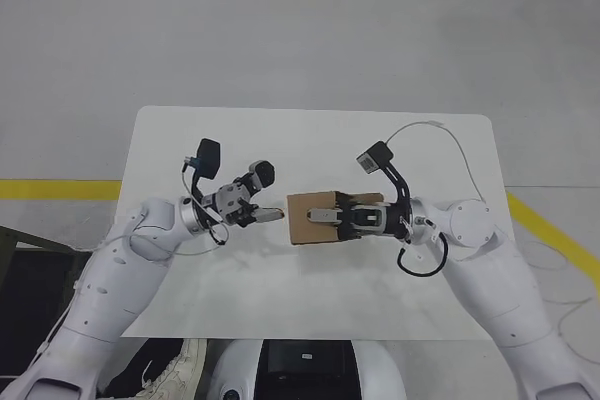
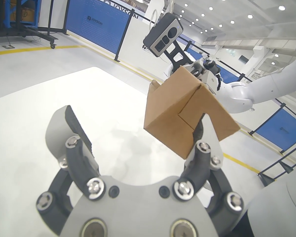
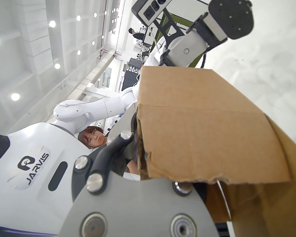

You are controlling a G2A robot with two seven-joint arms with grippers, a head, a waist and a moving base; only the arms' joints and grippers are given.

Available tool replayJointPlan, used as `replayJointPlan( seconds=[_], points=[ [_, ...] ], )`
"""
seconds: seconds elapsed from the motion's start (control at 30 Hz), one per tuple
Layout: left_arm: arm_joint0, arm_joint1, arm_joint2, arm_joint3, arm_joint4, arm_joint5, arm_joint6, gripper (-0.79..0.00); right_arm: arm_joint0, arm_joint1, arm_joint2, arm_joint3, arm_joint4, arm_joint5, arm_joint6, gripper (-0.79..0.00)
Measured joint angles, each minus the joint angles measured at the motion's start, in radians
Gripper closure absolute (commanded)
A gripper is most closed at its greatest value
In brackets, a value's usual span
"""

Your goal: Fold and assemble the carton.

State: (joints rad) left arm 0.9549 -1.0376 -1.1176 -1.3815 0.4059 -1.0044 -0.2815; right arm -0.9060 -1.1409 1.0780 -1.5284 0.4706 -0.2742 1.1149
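A brown carton [image 1: 312, 217] hangs high above the middle of the white table [image 1: 380, 290], partly folded into a box. My right gripper [image 1: 327, 214] is shut on it from the right, with one finger lying along its top wall. In the right wrist view the carton [image 3: 199, 136] has a torn flap edge close to the camera and hides one of my fingers. My left gripper [image 1: 268, 193] stands open just left of the carton. In the left wrist view one fingertip [image 2: 207, 127] is at the near corner of the carton [image 2: 182, 109]; the other fingertip [image 2: 71, 124] is well apart.
A thin white cable [image 1: 460, 150] loops over the table's back right corner. Bare tabletop lies in front of and behind the carton. Yellow floor tape [image 1: 40, 188] runs past both sides of the table.
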Motion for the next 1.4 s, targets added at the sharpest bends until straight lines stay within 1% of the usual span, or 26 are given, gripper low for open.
replayJointPlan(
  seconds=[0.13,0.33,0.43,0.6,0.77,0.87,1.03,1.07,1.1,1.13,1.17,1.2,1.4],
  points=[
    [0.011,0.006,-0.027,-0.002,0.055,-0.008,0.01,-0.785,0.008,0.0,-0.004,0.051,-0.017,0.017,0.008,0.0],
    [0.049,0.022,-0.057,-0.054,0.242,-0.008,0.081,-0.785,0.028,-0.011,-0.047,0.167,-0.011,0.029,0.012,0.0],
    [0.069,0.033,-0.059,-0.08,0.362,-0.008,0.142,-0.785,0.043,-0.023,-0.083,0.235,0.0,0.036,0.005,0.0],
    [0.094,0.053,-0.042,-0.109,0.575,-0.008,0.274,-0.785,0.066,-0.046,-0.145,0.323,0.006,0.027,-0.004,0.0],
    [0.099,0.066,-0.03,-0.089,0.743,-0.008,0.418,-0.785,0.079,-0.065,-0.185,0.386,-0.003,0.0,-0.042,0.0],
    [0.1,0.069,-0.029,-0.077,0.82,-0.008,0.486,-0.785,0.084,-0.074,-0.204,0.406,-0.021,-0.013,-0.071,0.0],
    [0.104,0.07,-0.025,-0.066,0.917,-0.004,0.561,-0.785,0.089,-0.086,-0.227,0.425,-0.048,-0.021,-0.099,0.0],
    [0.105,0.07,-0.022,-0.063,0.934,-0.001,0.575,-0.785,0.091,-0.088,-0.232,0.428,-0.052,-0.02,-0.102,-0.046],
    [0.105,0.07,-0.021,-0.062,0.946,0.002,0.584,-0.785,0.092,-0.09,-0.235,0.431,-0.054,-0.019,-0.102,-0.292],
    [0.106,0.07,-0.019,-0.06,0.958,0.005,0.593,-0.785,0.094,-0.092,-0.238,0.434,-0.056,-0.018,-0.102,-0.431],
    [0.107,0.069,-0.016,-0.058,0.972,0.01,0.604,-0.785,0.097,-0.094,-0.24,0.437,-0.059,-0.016,-0.102,-0.72],
    [0.108,0.069,-0.014,-0.056,0.981,0.013,0.612,-0.785,0.099,-0.095,-0.242,0.44,-0.061,-0.014,-0.101,-0.785],
    [0.108,0.066,0.006,-0.031,1.033,0.034,0.647,-0.785,0.103,-0.1,-0.24,0.45,-0.068,-0.008,-0.103,-0.785]
  ],
)
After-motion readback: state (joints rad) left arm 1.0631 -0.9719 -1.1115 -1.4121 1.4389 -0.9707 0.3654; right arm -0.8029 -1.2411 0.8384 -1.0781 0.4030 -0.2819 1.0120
